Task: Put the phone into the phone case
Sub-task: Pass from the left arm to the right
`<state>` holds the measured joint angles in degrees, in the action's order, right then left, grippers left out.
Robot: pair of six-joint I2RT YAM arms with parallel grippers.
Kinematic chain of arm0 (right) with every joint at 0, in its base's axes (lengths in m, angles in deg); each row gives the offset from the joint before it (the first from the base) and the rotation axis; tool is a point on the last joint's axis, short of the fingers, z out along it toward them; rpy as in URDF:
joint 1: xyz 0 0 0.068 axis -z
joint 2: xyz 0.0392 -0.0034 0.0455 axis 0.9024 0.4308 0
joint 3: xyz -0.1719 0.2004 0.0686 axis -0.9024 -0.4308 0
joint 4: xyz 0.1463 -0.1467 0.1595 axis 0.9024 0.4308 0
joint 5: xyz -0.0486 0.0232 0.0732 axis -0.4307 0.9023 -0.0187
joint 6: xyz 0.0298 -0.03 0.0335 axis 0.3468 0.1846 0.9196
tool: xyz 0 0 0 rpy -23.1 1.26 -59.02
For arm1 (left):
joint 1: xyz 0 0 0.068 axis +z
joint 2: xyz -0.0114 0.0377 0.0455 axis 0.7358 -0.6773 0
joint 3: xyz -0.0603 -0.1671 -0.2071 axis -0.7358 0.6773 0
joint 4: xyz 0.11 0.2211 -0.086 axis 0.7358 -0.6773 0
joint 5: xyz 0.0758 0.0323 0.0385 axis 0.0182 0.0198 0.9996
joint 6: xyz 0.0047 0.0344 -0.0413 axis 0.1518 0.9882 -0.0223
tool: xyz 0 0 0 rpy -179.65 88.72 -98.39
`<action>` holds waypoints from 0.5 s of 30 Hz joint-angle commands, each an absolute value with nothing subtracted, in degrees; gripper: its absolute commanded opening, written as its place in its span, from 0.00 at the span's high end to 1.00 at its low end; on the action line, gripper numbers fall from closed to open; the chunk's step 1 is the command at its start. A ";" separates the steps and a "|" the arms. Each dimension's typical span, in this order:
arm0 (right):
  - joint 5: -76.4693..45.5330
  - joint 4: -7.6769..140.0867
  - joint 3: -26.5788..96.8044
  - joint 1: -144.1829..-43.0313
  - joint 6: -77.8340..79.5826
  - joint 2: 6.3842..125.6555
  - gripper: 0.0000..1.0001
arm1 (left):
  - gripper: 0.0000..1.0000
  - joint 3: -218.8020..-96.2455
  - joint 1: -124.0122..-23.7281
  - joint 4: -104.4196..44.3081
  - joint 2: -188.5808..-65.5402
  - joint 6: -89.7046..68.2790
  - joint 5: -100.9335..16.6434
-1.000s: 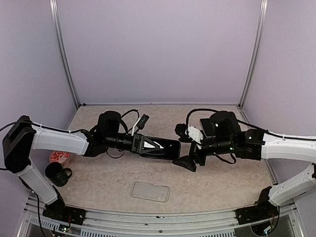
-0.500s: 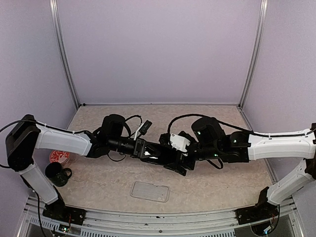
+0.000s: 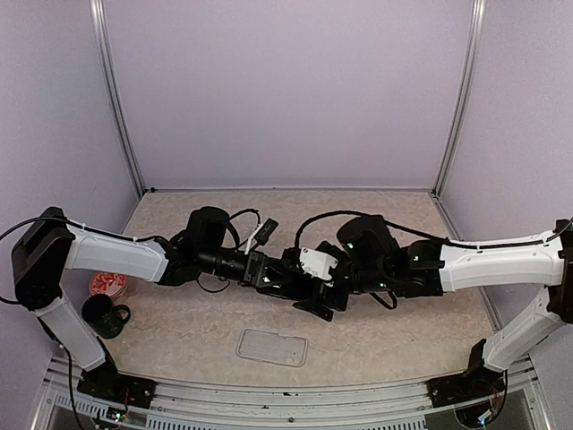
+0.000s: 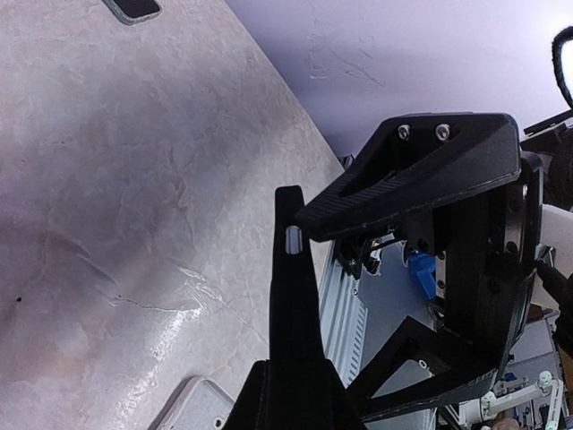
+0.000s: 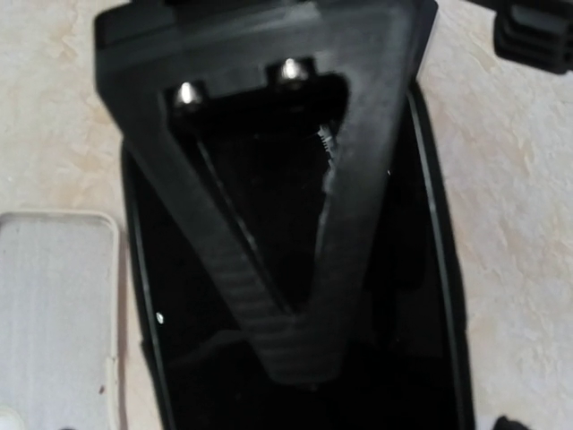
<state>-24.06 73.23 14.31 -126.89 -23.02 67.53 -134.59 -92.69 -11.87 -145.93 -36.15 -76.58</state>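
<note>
Phone: You are looking at a black phone that is hanging in the air above the middle of the desk, between the two arms. In the left wrist view it is showing you only its thin edge. In the right wrist view its dark face is filling most of the picture.

Left pincer: Your left pincer is clamping the phone at one end. It is holding the phone out toward the right arm, clear of the desk surface.

Right pincer: Your right pincer is standing with its jaws spread wide at the phone's free end. In its own wrist view one finger is lying across the phone's face. You cannot tell from any view whether that finger is touching the phone.

Phone case: The pale, translucent phone case is lying flat on the desk near the front rail, on the near side of both pincers and apart from them. The phone is not yet sitting in it. In the right wrist view it is showing just beside the phone's left edge.

Desk: The beige marbled surface is carrying only the case in the middle area.

Left side: A red-and-white round item and a black mug are sitting just beside each other near your left arm, well apart from the case.
</note>
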 commanded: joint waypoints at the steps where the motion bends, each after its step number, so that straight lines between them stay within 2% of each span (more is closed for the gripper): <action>1: -26.11 72.90 16.24 -128.08 -23.92 69.19 0.01 | 1.00 -137.16 -93.07 -9.35 -145.81 -36.01 -78.45; 15: -33.68 74.68 19.06 -130.02 -25.71 74.25 0.00 | 1.00 -138.18 -93.07 -10.01 -146.56 -36.36 -78.44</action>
